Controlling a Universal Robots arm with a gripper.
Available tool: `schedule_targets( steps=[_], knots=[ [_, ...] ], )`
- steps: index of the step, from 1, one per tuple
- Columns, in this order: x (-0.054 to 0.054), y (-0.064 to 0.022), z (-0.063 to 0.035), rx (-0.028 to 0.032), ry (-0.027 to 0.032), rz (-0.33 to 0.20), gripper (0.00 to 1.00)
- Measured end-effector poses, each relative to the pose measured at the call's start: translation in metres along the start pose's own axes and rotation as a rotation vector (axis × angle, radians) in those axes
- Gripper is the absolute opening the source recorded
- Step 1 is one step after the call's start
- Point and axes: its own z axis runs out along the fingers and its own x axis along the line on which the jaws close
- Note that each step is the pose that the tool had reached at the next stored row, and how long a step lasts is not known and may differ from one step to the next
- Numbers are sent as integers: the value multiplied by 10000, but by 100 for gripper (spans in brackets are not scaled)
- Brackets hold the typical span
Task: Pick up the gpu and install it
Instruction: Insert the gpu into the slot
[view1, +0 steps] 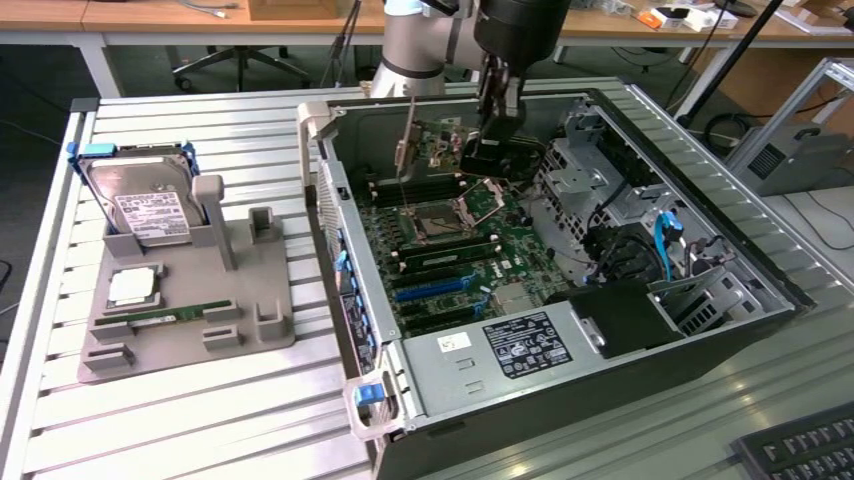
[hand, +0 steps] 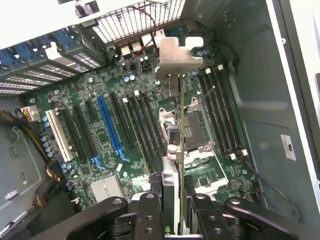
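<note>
In the exterior view, the gpu (view1: 438, 140), a thin green card with a silver end bracket, hangs upright above the motherboard (view1: 447, 250) inside the open computer case. My gripper (view1: 491, 125) comes down from above and is shut on the card's edge. In the wrist view the gpu (hand: 176, 150) runs edge-on away from the camera, its bracket at the far end. My gripper (hand: 175, 212) clamps it, with one black finger (hand: 150, 210) on each side. The card floats over the CPU socket and RAM slots, apart from the long blue slot (hand: 107, 127).
The case walls (view1: 334, 200) surround the board, with drive cages and cables at the exterior view's right. A grey fixture (view1: 187, 300) beside the case holds a hard drive (view1: 147, 200), a CPU (view1: 134, 287) and a RAM stick (view1: 167, 317). A keyboard (view1: 801, 450) lies at the near corner.
</note>
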Motion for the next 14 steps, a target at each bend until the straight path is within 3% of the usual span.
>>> schedule_targets(
  steps=[14],
  knots=[
    [0, 0, 1, -11, -10, -414, 27]
  ],
)
